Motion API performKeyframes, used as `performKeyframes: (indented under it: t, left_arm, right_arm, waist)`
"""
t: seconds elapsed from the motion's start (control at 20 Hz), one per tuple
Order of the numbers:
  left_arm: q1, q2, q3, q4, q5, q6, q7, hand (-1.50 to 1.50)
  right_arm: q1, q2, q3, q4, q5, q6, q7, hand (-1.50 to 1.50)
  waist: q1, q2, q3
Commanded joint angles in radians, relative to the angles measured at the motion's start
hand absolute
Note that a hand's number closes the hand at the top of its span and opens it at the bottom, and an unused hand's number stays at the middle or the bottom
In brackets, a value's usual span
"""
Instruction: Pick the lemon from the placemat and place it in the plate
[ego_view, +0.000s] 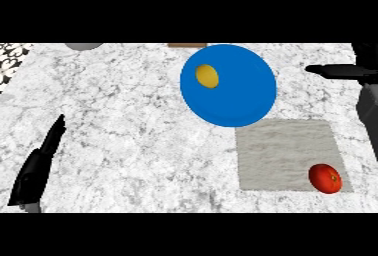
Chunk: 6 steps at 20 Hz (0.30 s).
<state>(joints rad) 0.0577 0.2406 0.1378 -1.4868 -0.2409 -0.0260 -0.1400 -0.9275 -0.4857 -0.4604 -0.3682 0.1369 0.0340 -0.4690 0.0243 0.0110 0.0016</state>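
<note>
Fingers (53, 134) of the left hand (31, 176) lay straight and together near the left edge. The right hand (341, 71), at the far right, was closed too. The lemon (207, 76) lay in the blue plate (236, 102), just beside the placemat (284, 150).

The lemon (207, 76) lies in the plate (238, 97), toward its left; the placemat (284, 150) lies on the bench (125, 125) just before the plate, rightward. A tomato (325, 178) sits on the placemat's corner farthest from the plate.

Counter (111, 125) marbled stone; placemat (288, 150) seemingly coarse cloth.
</note>
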Motion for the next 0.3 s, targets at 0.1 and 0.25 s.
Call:
performKeyframes:
  t: [0.1,0.25]
  left_arm:
    - [-0.005,-0.002,0.001,0.001,-0.006,-0.004,-0.015,0.0]
    - [-0.036,0.009,0.002,-0.042,0.0,-0.019,0.059,0.0]
  right_arm:
    - [0.022,-0.118,-0.02,0.093,-0.008,0.11,-0.109,-1.5]
    - [0.04,-0.176,-0.024,0.126,-0.004,0.147,-0.112,-1.5]
  waist:
    - [0.011,0.003,0.001]
    - [0.012,0.004,0.001]
